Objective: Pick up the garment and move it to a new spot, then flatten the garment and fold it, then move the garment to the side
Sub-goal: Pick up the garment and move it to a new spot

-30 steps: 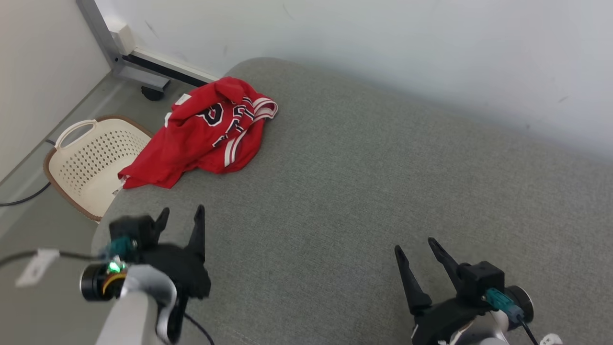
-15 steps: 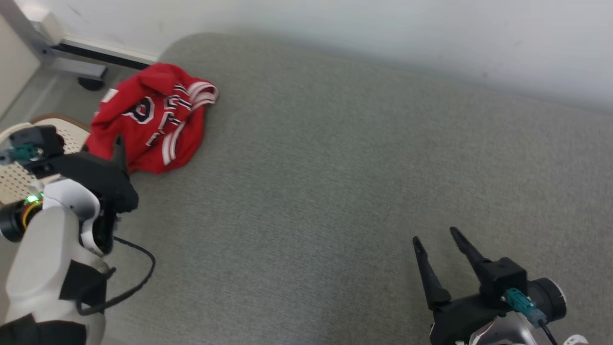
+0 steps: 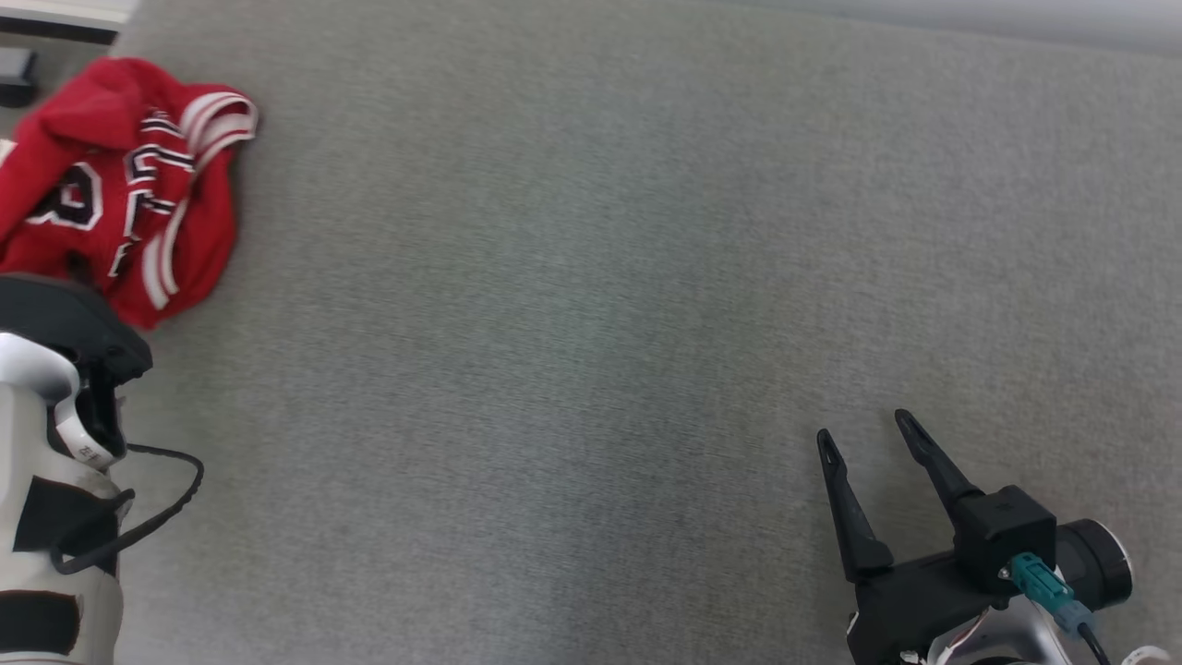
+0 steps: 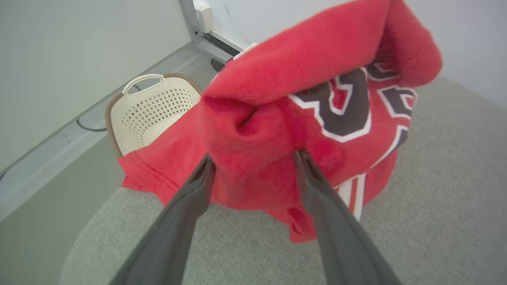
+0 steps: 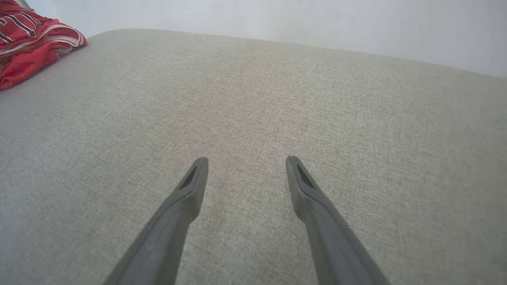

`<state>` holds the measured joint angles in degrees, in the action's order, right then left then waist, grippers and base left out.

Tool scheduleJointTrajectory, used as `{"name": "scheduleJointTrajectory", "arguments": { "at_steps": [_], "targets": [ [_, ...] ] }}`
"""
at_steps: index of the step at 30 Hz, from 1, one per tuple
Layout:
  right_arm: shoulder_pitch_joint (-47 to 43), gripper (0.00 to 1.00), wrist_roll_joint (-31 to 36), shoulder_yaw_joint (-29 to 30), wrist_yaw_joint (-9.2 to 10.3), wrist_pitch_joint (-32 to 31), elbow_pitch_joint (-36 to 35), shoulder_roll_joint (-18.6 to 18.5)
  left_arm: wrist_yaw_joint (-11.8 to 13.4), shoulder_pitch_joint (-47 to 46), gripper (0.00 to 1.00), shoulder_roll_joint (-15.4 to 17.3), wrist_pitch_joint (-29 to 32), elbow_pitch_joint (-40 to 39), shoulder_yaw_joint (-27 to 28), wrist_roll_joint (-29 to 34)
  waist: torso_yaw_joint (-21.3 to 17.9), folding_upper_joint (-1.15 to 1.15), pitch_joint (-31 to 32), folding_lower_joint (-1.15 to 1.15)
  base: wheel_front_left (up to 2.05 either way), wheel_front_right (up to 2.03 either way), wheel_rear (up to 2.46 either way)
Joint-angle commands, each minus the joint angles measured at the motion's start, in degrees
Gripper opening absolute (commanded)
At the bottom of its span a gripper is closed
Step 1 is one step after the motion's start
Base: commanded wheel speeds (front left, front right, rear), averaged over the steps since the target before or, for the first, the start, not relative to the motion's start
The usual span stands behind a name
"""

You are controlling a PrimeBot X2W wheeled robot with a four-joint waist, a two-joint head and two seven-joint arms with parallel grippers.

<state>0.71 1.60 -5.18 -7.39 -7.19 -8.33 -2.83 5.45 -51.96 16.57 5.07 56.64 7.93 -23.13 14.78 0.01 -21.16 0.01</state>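
The garment (image 3: pixel 120 185) is a crumpled red jersey with white stripes and dark lettering, lying at the far left corner of the grey cushioned surface (image 3: pixel 591 323). In the left wrist view my left gripper (image 4: pixel 253 155) is open, its fingertips pressed against the garment (image 4: pixel 301 67) with a bulge of red cloth between them. In the head view only that arm's white and black wrist (image 3: pixel 55 388) is seen, just below the jersey. My right gripper (image 3: pixel 861 425) stands open over bare surface at the lower right, holding nothing; in its own view (image 5: pixel 246 159) the garment (image 5: pixel 27 39) lies far off at the upper left.
A cream perforated basket (image 4: pixel 154 107) sits on the floor beyond the surface's rounded left end. A metal frame leg (image 4: pixel 190 19) stands by the pale wall. A black cable (image 3: pixel 157 517) loops off the left wrist. Wide grey surface stretches between the two grippers.
The camera has swung, sliding the picture left and up. My left gripper has reached forward from the surface's near edge up to the garment. The right gripper has also moved, and sunk a little.
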Motion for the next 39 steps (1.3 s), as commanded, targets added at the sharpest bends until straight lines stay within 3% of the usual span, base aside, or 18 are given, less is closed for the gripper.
{"name": "scheduleJointTrajectory", "arguments": {
  "at_steps": [1,3,4,5,7,16,20,28,39],
  "targets": [
    [-0.83,1.00,0.62,0.04,-0.19,-0.20,-0.43,-0.09,-0.14,-0.88,1.00,0.42,-0.75,0.39,0.26,-0.12,-2.01,-0.01,-2.03,-0.01,0.00,0.00,0.00],
    [-1.06,1.00,0.67,-0.22,-0.19,-0.33,-0.81,-0.08,-0.04,-1.11,1.00,0.71,-1.39,1.06,0.55,-0.51,-2.24,-0.01,-2.22,-0.01,0.00,0.00,0.00],
    [-1.13,1.00,0.68,-0.34,-0.19,-0.43,-1.02,-0.08,-0.14,-1.13,0.81,0.77,-1.57,1.37,0.54,-0.58,-2.31,-0.01,-2.28,-0.01,0.00,0.00,0.00],
    [-1.13,1.00,0.68,-0.34,-0.19,-0.43,-1.02,-0.08,-0.14,-1.13,0.81,0.77,-1.57,1.37,0.54,-0.58,-2.31,-0.01,-2.28,-0.01,0.00,0.00,0.00],
    [-1.15,1.00,0.56,-0.54,-0.19,-0.65,-1.07,-0.09,-0.28,-1.40,0.00,1.19,-2.54,1.74,0.17,-0.16,-2.44,-0.01,-2.38,-0.01,0.00,0.00,0.00],
    [0.53,1.00,-2.93,-2.27,-0.19,1.64,3.06,-0.08,-2.20,-2.09,0.00,1.77,-3.53,2.54,-2.91,1.51,-2.93,-0.01,2.71,-0.01,0.00,0.00,0.00],
    [1.85,1.00,-5.24,-3.02,-0.19,3.66,5.98,-0.09,-3.54,-3.97,0.00,3.55,-1.20,0.39,-3.97,1.96,-3.53,-0.01,6.59,-0.01,0.00,0.00,0.00],
    [3.34,1.00,-11.12,-3.79,-0.19,9.56,13.74,-0.08,-8.59,-9.62,0.00,6.70,6.23,-9.31,-6.72,1.99,-4.64,-0.01,14.32,-0.01,0.00,0.00,0.00],
    [4.21,1.00,-15.21,-5.56,-0.19,14.64,21.64,-0.07,-11.70,-10.60,0.00,-0.11,15.89,-25.47,-11.57,-2.76,-10.26,-0.01,21.92,-0.01,0.00,0.00,0.00]
  ]
}}
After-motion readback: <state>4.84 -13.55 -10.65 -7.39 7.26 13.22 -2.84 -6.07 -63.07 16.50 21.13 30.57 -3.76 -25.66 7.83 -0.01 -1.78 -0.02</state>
